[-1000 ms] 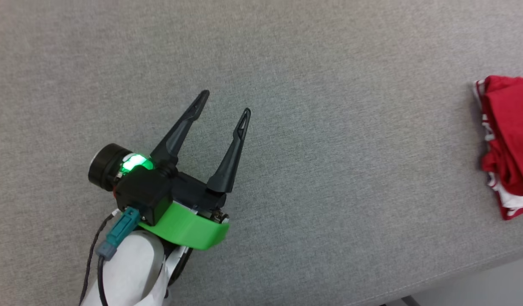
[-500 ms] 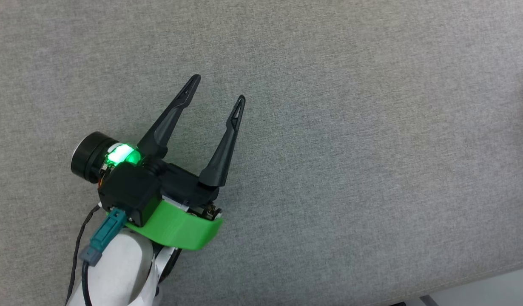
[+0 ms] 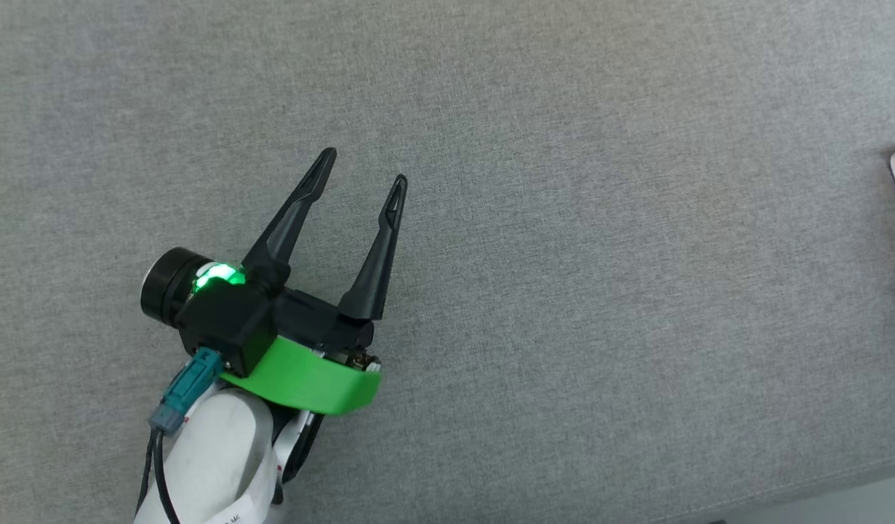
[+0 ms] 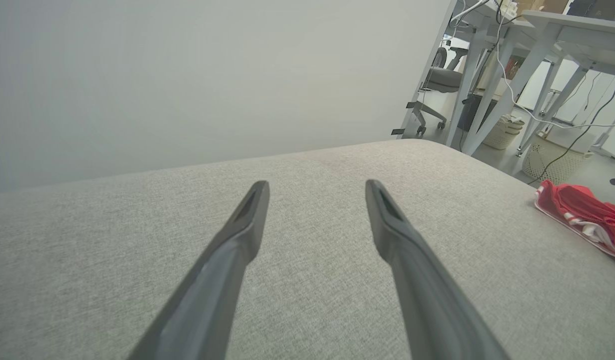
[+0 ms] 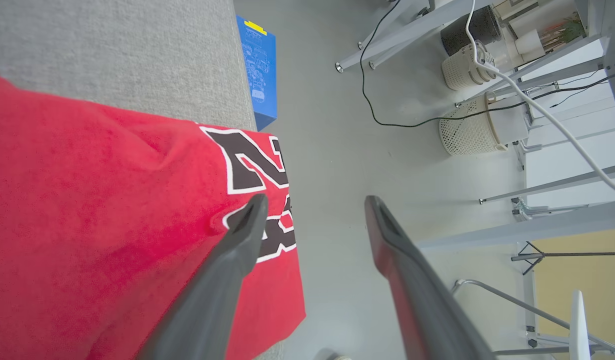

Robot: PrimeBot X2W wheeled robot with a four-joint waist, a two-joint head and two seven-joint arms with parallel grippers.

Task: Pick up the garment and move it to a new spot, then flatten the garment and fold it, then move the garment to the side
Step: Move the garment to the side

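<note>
Over the grey cushion (image 3: 564,218), left gripper (image 3: 365,165) agape amid bare fabric; right gripper (image 5: 315,198) agape above the edge-draped garment (image 5: 87,200).

A blue box (image 5: 260,70) stands just beside the grey cushion (image 5: 137,55).

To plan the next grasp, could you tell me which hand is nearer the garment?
Right. The right hand is open at the garment, by its lettered edge; the left hand is over the bare grey surface, the garment far to its right.
</note>
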